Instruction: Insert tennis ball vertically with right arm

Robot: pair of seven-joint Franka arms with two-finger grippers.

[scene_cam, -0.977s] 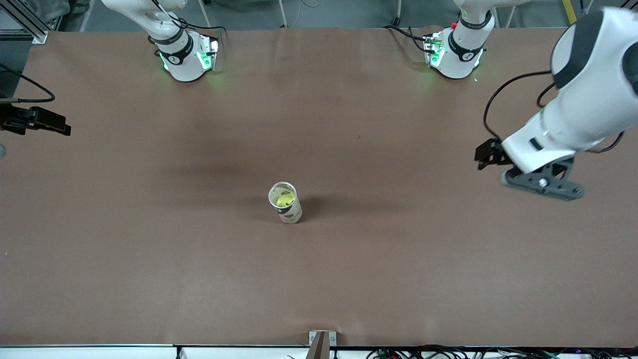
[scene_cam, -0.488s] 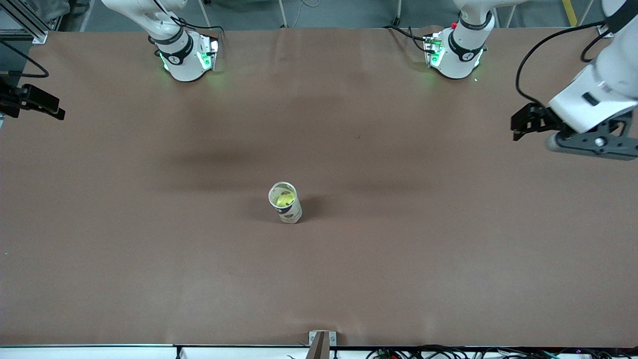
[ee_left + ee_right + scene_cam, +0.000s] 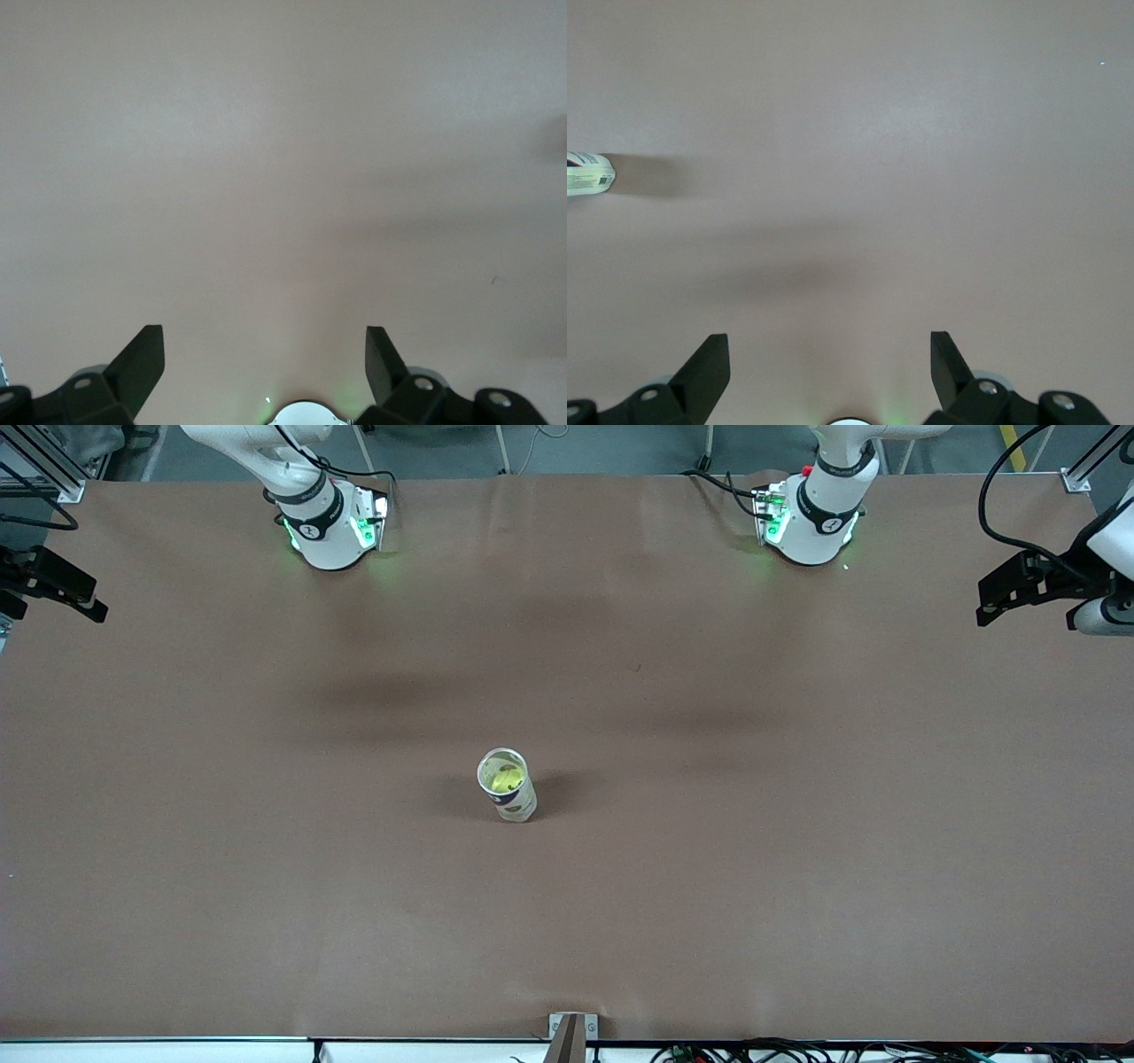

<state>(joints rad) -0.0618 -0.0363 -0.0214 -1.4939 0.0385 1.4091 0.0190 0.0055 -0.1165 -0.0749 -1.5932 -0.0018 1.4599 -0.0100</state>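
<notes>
Brown table (image 3: 709,912), ball (image 3: 505,780) inside upright can (image 3: 508,786)

A brown table (image 3: 266,886) fills nearly all the front view under soft, even light. Grey floor (image 3: 602,447) shows above it, with what may be cables (image 3: 797,1052) along the near edge.

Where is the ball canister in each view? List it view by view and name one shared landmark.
Front view: canister stands upright mid-table, tennis ball inside.
Left wrist view: not in it.
Right wrist view: only its base end shows at the picture's edge.
Shared landmark: the brown table and the canister's shadow on it.
</notes>
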